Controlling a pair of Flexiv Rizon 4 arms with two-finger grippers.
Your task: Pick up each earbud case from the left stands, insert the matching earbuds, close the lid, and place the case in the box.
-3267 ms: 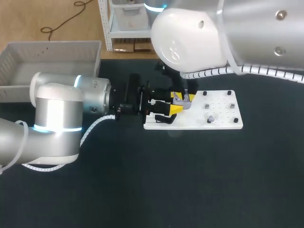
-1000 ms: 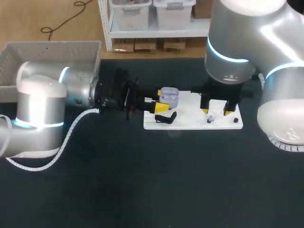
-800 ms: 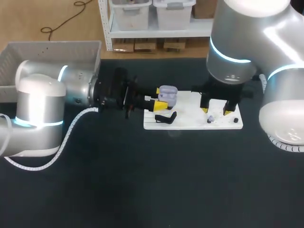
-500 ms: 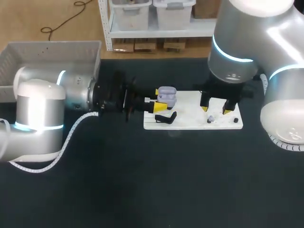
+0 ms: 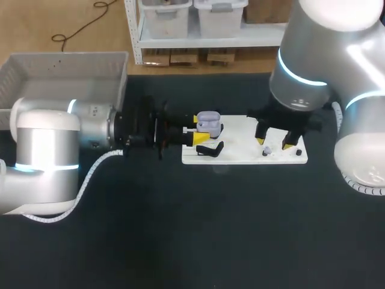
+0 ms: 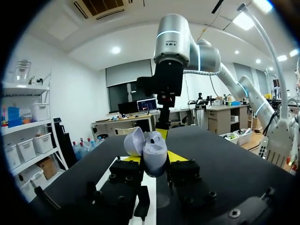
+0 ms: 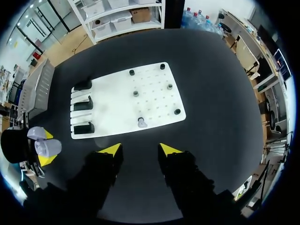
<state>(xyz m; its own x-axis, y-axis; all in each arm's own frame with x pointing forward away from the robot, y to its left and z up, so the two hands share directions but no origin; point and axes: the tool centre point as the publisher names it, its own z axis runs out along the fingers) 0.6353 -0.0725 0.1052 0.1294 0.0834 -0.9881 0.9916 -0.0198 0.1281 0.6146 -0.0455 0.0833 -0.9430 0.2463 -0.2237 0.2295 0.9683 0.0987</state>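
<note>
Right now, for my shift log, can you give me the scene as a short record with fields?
left gripper: shut on earbud case, lid open
right gripper: open, empty, above white board
earbud: on the board, ahead of right gripper
box: at table's far left

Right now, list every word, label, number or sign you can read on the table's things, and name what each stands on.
None readable.
The open pale lilac earbud case, held in the left hand: no print shows.
The flat white peg board and the grey plastic box: no legible marks.
The right hand: none.
</note>
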